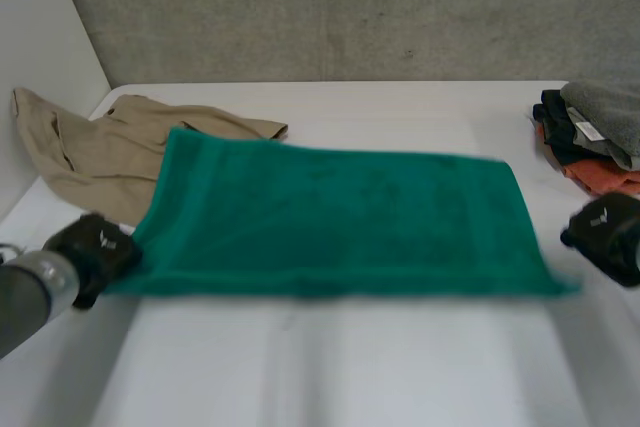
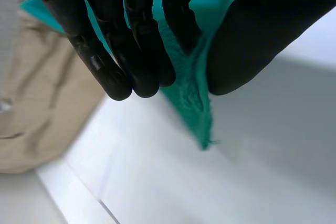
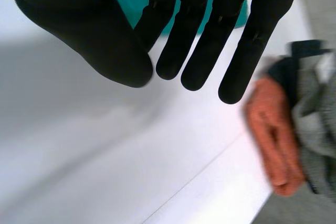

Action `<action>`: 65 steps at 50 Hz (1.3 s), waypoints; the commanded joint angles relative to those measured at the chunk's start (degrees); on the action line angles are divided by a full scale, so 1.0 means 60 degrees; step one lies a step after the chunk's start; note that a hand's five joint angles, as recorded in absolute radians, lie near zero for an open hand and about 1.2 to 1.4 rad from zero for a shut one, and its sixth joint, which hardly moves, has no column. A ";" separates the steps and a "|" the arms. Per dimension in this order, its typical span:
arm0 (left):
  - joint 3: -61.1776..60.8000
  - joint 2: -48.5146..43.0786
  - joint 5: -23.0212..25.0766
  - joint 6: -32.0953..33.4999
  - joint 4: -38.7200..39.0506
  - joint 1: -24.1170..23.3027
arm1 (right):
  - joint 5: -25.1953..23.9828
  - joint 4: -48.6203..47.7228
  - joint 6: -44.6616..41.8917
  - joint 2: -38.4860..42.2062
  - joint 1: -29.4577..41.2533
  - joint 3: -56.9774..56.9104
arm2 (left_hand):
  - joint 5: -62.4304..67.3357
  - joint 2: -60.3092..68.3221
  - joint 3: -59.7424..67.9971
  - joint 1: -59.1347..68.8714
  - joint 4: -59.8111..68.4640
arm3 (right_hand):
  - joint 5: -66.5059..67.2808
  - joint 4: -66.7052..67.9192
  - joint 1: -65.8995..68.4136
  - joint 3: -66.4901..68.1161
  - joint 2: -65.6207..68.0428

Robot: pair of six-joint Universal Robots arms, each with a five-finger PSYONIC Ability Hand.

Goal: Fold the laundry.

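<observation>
Your left hand (image 2: pixel 131 40) pinches the green towel (image 1: pixel 340 217) by its near-left corner at the left edge of the table (image 1: pixel 350 367), while your right hand (image 3: pixel 194 24), straight-fingered, grips nothing beside the near-right corner.

The near strip of the tabletop (image 1: pixel 330 367) is bare from left to right, so a hand can pass there. The green towel (image 1: pixel 340 217) covers the middle. Behind it, a bare strip runs along the far wall (image 1: pixel 330 7). Tan clothes (image 1: pixel 90 152) block the far left and touch the towel. A pile of clothes (image 1: pixel 595 132) blocks the far right, with a bare gap beside the towel.
</observation>
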 commanded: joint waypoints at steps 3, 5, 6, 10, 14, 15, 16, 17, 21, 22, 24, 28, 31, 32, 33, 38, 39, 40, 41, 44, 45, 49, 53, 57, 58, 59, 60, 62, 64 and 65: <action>0.0670 0.0486 0.0642 0.0079 -0.1476 -0.0027 | -0.0375 -0.0414 0.0291 0.0170 0.0026 -0.0161 | 0.2180 0.1888 0.1954 0.2082 0.1890 | 0.1823 0.1875 0.2289 0.1982 0.2029; 0.1212 0.0399 0.0613 -0.0551 -0.1271 -0.0276 | -0.0317 -0.0942 0.0818 0.0464 0.0245 -0.0396 | 0.2180 0.1888 0.1954 0.2082 0.1890 | 0.1823 0.1875 0.2289 0.1982 0.2029; 0.1432 0.0297 0.0599 -0.0800 -0.1169 -0.0364 | -0.0287 -0.1103 0.1023 0.0566 0.0333 -0.0484 | 0.2180 0.1888 0.1954 0.2082 0.1890 | 0.1823 0.1875 0.2289 0.1982 0.2029; 0.2413 -0.0625 0.0292 -0.1826 -0.0743 -0.0804 | -0.0083 -0.1880 0.2048 0.0977 0.0626 -0.0865 | 0.2180 0.1888 0.1954 0.2082 0.1890 | 0.1823 0.1875 0.2289 0.1982 0.2029; 0.3263 -0.1343 -0.0308 -0.2442 -0.0801 -0.1184 | 0.0093 -0.2334 0.2796 0.1138 0.0846 -0.0968 | 0.2180 0.1888 0.1954 0.2082 0.1890 | 0.1823 0.1875 0.2289 0.1982 0.2029; 0.3497 -0.1562 -0.0484 -0.2602 -0.0874 -0.1316 | 0.0108 -0.2451 0.3087 0.1109 0.0933 -0.0968 | 0.2180 0.1888 0.1954 0.2082 0.1890 | 0.1823 0.1875 0.2289 0.1982 0.2029; 0.3601 -0.1637 -0.0558 -0.2676 -0.0860 -0.1390 | 0.0094 -0.2495 0.3221 0.1080 0.0963 -0.0953 | 0.2180 0.1888 0.1954 0.2082 0.1890 | 0.1823 0.1875 0.2289 0.1982 0.2029; 0.3718 -0.1710 -0.0631 -0.2721 -0.0845 -0.1448 | 0.0094 -0.2510 0.3367 0.1022 0.0992 -0.0924 | 0.2180 0.1888 0.1954 0.2082 0.1890 | 0.1823 0.1875 0.2289 0.1982 0.2029; 0.4347 -0.2033 -0.0690 -0.3013 -0.0728 -0.1683 | 0.0079 -0.2496 0.4363 0.0714 0.1139 -0.0661 | 0.2180 0.1888 0.1954 0.2082 0.1890 | -0.5097 -0.5044 -0.4631 -0.4938 -0.4890; 0.4523 -0.2091 -0.0705 -0.3072 -0.0685 -0.1727 | 0.0065 -0.2467 0.4553 0.0641 0.1168 -0.0588 | 0.2180 0.1888 0.1954 0.2082 0.1890 | -0.5522 -0.5470 -0.5056 -0.5363 -0.5315; 0.5108 -0.2384 -0.0764 -0.3262 -0.0611 -0.1829 | 0.0064 -0.2379 0.5023 0.0363 0.1300 -0.0324 | 0.2180 0.1888 0.1954 0.2082 0.1890 | -0.7120 -0.7068 -0.6655 -0.6961 -0.6914; 0.6149 -0.2984 -0.0968 -0.3687 -0.0640 -0.2034 | -0.0038 -0.2130 0.5682 -0.0150 0.1505 0.0130 | 0.2180 0.1888 0.1954 0.2082 0.1890 | -0.7769 -0.7716 -0.7303 -0.7610 -0.7562; 0.7056 -0.3570 -0.1276 -0.4009 -0.0684 -0.2137 | 0.0035 -0.1838 0.6151 -0.0472 0.1681 0.0438 | 0.2180 0.1888 0.1954 0.2082 0.1890 | -0.8245 -0.8193 -0.7779 -0.8086 -0.8039; 0.7276 -0.3731 -0.1364 -0.4054 -0.0713 -0.2166 | 0.0050 -0.1750 0.6268 -0.0546 0.1739 0.0511 | 0.2180 0.1888 0.1954 0.2082 0.1890 | -0.8273 -0.8221 -0.7807 -0.8114 -0.8067; 0.7511 -0.3892 -0.1466 -0.4083 -0.0742 -0.2181 | 0.0064 -0.1662 0.6356 -0.0648 0.1783 0.0613 | 0.2180 0.1888 0.1954 0.2082 0.1890 | -0.8274 -0.8221 -0.7808 -0.8114 -0.8067; 0.8961 -0.4903 -0.2198 -0.4332 -0.1488 -0.2284 | 0.0152 -0.1120 0.6957 -0.1190 0.2062 0.1199 | 0.2180 0.1888 0.1954 0.2082 0.1890 | -0.8974 -0.8922 -0.8509 -0.8815 -0.8768; 0.9123 -0.5006 -0.2272 -0.4332 -0.1620 -0.2298 | 0.0167 -0.1075 0.7016 -0.1249 0.2106 0.1287 | 0.2180 0.1888 0.1954 0.2082 0.1890 | -0.8974 -0.8922 -0.8509 -0.8815 -0.8768; 0.9414 -0.5239 -0.2374 -0.4347 -0.1839 -0.2327 | 0.0225 -0.0974 0.7074 -0.1380 0.2179 0.1477 | 0.2180 0.1888 0.1954 0.2082 0.1890 | -0.8974 -0.8922 -0.8509 -0.8815 -0.8768; 0.9562 -0.5328 -0.2419 -0.4347 -0.1943 -0.2342 | 0.0255 -0.0944 0.7075 -0.1425 0.2208 0.1565 | 0.2180 0.1888 0.1954 0.2082 0.1890 | -0.8974 -0.8922 -0.8509 -0.8815 -0.8768; 0.9987 -0.5650 -0.2492 -0.4362 -0.2177 -0.2342 | 0.0401 -0.0855 0.7046 -0.1600 0.2311 0.1887 | 0.2180 0.1888 0.1954 0.2082 0.1890 | -0.9086 -0.9034 -0.8620 -0.8927 -0.8880; 1.0076 -0.5724 -0.2492 -0.4362 -0.2178 -0.2328 | 0.0445 -0.0841 0.7045 -0.1630 0.2340 0.1961 | 0.2180 0.1888 0.1954 0.2082 0.1890 | -0.9059 -0.9007 -0.8593 -0.8900 -0.8852; 1.0457 -0.6017 -0.2536 -0.4362 -0.2178 -0.2299 | 0.0606 -0.0885 0.6958 -0.1689 0.2414 0.2269 | 0.2180 0.1888 0.1954 0.2082 0.1890 | -0.9059 -0.9006 -0.8593 -0.8899 -0.8852; 1.0691 -0.6252 -0.2580 -0.4362 -0.2208 -0.2269 | 0.0694 -0.1001 0.6885 -0.1645 0.2443 0.2547 | 0.2180 0.1888 0.1954 0.2082 0.1890 | -0.8919 -0.8867 -0.8453 -0.8760 -0.8713; 1.0721 -0.6325 -0.2595 -0.4362 -0.2208 -0.2225 | 0.0782 -0.1411 0.6811 -0.1455 0.2487 0.2840 | 0.2180 0.1888 0.1954 0.2082 0.1890 | -0.8695 -0.8643 -0.8229 -0.8536 -0.8489; 1.0721 -0.6340 -0.2595 -0.4362 -0.2208 -0.2211 | 0.0797 -0.1455 0.6811 -0.1411 0.2501 0.2884 | 0.2180 0.1888 0.1954 0.2082 0.1890 | -0.8666 -0.8614 -0.8201 -0.8507 -0.8460; 1.0721 -0.6354 -0.2595 -0.4362 -0.2208 -0.2182 | 0.0826 -0.1572 0.6797 -0.1324 0.2560 0.2972 | 0.2180 0.1888 0.1954 0.2082 0.1890 | -0.8472 -0.8419 -0.8006 -0.8313 -0.8265; 1.0721 -0.6369 -0.2595 -0.4362 -0.2208 -0.2167 | 0.0855 -0.1646 0.6796 -0.1294 0.2589 0.3016 | 0.2180 0.1888 0.1954 0.2082 0.1890 | -0.8248 -0.8196 -0.7782 -0.8089 -0.8041; 1.0692 -0.6369 -0.2595 -0.4362 -0.2208 -0.2137 | 0.0928 -0.1807 0.6796 -0.1206 0.2648 0.3075 | 0.2180 0.1888 0.1954 0.2082 0.1890 | -0.8106 -0.8054 -0.7640 -0.7947 -0.7900; 1.0677 -0.6355 -0.2595 -0.4362 -0.2208 -0.2108 | 0.1104 -0.2099 0.6796 -0.1074 0.2721 0.3134 | 0.2180 0.1888 0.1954 0.2082 0.1890 | -0.7323 -0.7271 -0.6858 -0.7164 -0.7117; 1.0691 -0.6340 -0.2595 -0.4362 -0.2222 -0.2094 | 0.1162 -0.2187 0.6796 -0.1016 0.2750 0.3148 | 0.2180 0.1888 0.1954 0.2082 0.1890 | -0.6987 -0.6935 -0.6522 -0.6828 -0.6781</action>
